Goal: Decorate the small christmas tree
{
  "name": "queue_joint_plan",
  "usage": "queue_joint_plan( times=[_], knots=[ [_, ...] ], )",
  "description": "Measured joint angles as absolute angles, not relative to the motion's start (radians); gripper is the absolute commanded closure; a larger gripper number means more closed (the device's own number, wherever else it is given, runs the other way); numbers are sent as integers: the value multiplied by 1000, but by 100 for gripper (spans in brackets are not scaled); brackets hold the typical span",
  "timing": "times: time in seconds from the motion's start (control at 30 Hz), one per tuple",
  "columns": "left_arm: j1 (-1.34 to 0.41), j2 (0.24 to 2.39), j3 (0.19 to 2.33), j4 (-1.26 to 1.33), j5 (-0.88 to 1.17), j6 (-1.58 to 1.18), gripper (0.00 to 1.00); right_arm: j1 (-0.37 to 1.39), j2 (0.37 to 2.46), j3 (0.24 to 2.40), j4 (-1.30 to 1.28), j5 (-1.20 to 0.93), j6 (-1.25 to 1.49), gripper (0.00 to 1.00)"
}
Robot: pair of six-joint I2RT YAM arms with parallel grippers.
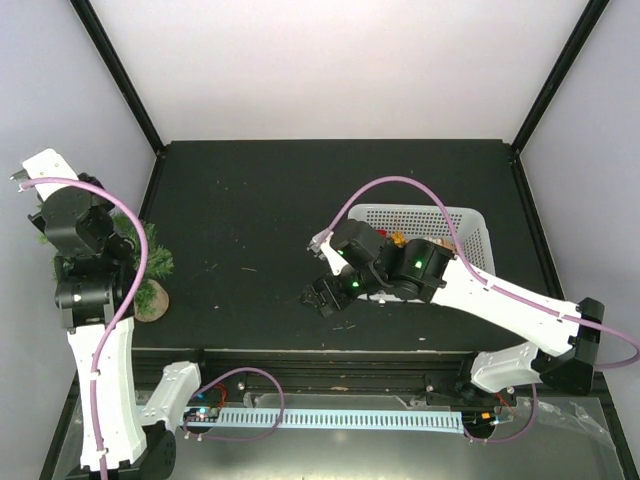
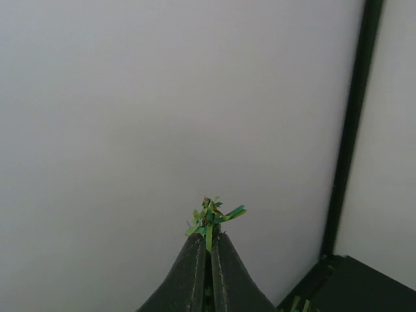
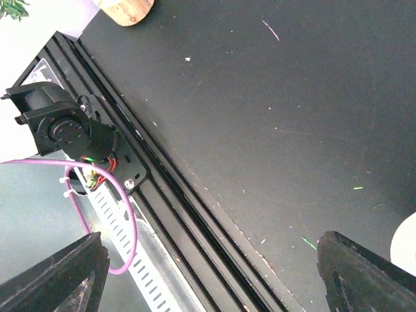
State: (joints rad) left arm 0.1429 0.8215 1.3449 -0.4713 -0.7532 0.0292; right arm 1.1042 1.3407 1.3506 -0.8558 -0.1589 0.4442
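Closest to the left wrist lens, the left gripper [image 2: 208,239] has its two dark fingers [image 2: 192,276] pressed tight together. They are pinching a small tuft of green needles [image 2: 211,216] that sticks out past the tips. It looks like a sprig of the small christmas tree [image 1: 155,262], though I cannot see the join. Behind the tuft is only pale wall, with a black corner post [image 2: 351,130] at the right.

From above, the tree sits at the far left edge of the black table [image 1: 300,200], right beside the left arm [image 1: 85,300]. Its round tan stump [image 1: 152,303] rests near the table's front corner. Dark green branches spread out from under the arm's wrist, so much of the tree is hidden, and I cannot tell whether it stands upright or leans.

On the other side, the right gripper [image 1: 325,295] hangs well above the middle of the table. Its fingers [image 3: 65,273] are spread wide with nothing between them. Bare black tabletop with a few stray green flecks shows below it. Just behind the right arm stands a white slotted basket [image 1: 470,225] with some small gold and brown pieces [image 1: 400,238] inside, too small to make out. It is well apart from the tree.

Purple cable [image 1: 380,185] loops over each arm.
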Motion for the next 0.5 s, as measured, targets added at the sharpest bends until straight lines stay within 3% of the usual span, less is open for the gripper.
queue_joint_plan(
  times=[0.27,0.5],
  knots=[
    [142,827,1430,-548,-467,17,98,1090,1285,1307,-859,-130,454,12],
    [140,866,1470,-593,-95,17,98,1051,1168,1264,-881,-52,476,12]
  ],
)
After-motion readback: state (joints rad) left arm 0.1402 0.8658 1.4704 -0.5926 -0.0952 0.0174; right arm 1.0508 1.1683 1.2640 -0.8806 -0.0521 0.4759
